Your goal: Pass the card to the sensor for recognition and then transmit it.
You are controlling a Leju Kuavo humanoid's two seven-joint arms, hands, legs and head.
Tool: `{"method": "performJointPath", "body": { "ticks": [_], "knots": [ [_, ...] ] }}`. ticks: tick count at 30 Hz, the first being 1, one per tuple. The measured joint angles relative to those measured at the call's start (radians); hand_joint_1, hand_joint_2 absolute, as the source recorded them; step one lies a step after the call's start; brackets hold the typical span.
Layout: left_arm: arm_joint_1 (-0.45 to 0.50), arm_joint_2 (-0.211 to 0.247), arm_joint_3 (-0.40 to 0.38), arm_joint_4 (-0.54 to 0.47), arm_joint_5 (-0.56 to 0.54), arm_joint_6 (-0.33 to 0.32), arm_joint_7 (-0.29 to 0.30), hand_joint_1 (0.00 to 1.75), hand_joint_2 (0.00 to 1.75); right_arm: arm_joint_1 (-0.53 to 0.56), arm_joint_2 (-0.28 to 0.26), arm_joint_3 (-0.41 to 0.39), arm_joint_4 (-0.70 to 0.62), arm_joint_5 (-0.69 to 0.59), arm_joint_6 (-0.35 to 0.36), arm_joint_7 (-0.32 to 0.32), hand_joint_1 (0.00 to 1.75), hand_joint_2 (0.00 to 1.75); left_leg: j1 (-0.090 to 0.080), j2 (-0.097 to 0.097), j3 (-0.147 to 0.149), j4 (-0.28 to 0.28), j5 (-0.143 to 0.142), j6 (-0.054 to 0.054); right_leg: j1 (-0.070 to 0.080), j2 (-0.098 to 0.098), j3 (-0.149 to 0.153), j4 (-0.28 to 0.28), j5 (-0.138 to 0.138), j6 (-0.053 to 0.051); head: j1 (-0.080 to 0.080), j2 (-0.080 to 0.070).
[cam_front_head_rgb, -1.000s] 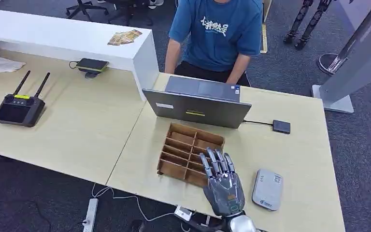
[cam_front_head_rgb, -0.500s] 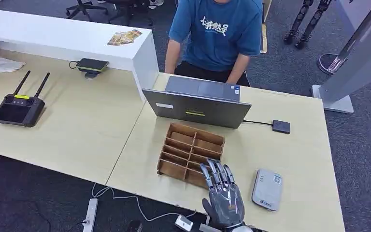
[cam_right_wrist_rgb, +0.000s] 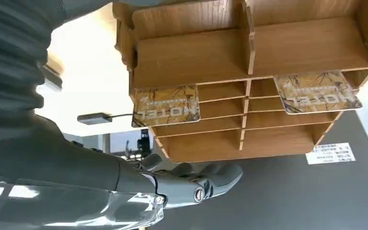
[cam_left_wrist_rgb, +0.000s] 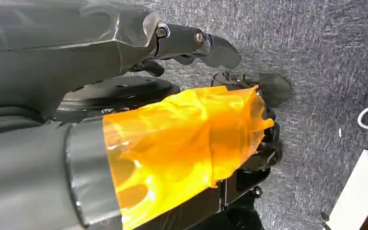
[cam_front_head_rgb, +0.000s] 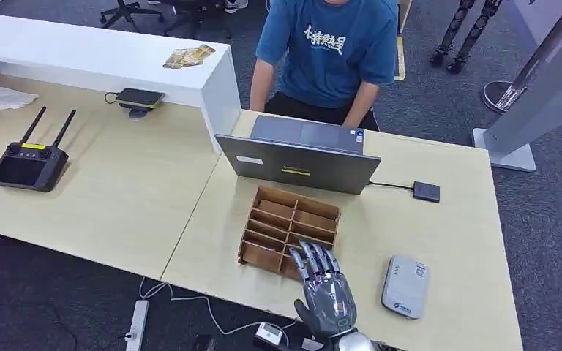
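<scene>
**Right hand spread over the card rack**

The right hand (cam_front_head_rgb: pixel 327 291), fingers apart and holding nothing, hovers at the wooden rack's (cam_front_head_rgb: pixel 282 219) 5 o'clock corner. Two hotel cards (cam_right_wrist_rgb: pixel 166 106) stand in its slots. The grey sensor (cam_front_head_rgb: pixel 405 286) lies on the surface at the hand's 3 o'clock. The left hand (cam_left_wrist_rgb: pixel 196 45) hangs over carpet; it grips nothing.

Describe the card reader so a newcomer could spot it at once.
On the right-hand desk, in front of the open laptop and beside the wooden divider box, look to the right of the robot's right hand. The reader is the flat, pale grey, rounded pad there, unlike the small black box further back.
</scene>
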State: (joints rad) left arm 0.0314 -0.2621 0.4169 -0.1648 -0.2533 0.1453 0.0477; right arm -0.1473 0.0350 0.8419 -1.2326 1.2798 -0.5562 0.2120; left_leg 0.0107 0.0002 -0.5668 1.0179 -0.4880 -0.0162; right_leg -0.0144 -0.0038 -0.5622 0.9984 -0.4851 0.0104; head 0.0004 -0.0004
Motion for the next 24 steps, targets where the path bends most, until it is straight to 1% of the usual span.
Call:
{"method": "performJointPath", "body": {
  "ticks": [5,12,19,24],
  "knots": [
    [0.000,-0.001,0.000,0.000,-0.003,0.000,0.001,0.00,0.00,-0.006,0.012,0.000,0.008,0.051,0.003,0.048,0.00,1.75,0.000,0.000,0.000,0.000,0.000,0.000,0.000,0.000,0.000,0.000,0.000,0.000,0.000,0.000],
    [0.000,-0.001,0.000,0.000,-0.011,0.001,0.003,0.00,0.00,-0.006,0.013,-0.004,0.016,0.120,-0.001,0.097,0.00,1.75,0.000,0.000,0.000,0.000,0.000,0.000,0.000,0.000,0.000,0.000,0.000,0.000,0.000,0.000],
    [0.000,0.000,0.000,0.000,-0.020,-0.008,0.002,0.00,0.00,-0.026,0.002,-0.045,0.020,0.116,0.001,0.084,0.00,1.75,0.000,0.000,0.000,0.000,0.000,0.000,0.000,0.000,0.000,0.000,0.000,0.000,0.000,0.000],
    [0.000,0.000,0.000,0.000,-0.022,-0.008,0.002,0.00,0.00,-0.032,0.001,-0.054,0.024,0.112,0.016,0.081,0.00,1.75,0.000,0.000,0.000,0.000,0.000,0.000,0.000,0.000,0.000,0.000,0.000,0.000,0.000,0.000]
  ]
}}
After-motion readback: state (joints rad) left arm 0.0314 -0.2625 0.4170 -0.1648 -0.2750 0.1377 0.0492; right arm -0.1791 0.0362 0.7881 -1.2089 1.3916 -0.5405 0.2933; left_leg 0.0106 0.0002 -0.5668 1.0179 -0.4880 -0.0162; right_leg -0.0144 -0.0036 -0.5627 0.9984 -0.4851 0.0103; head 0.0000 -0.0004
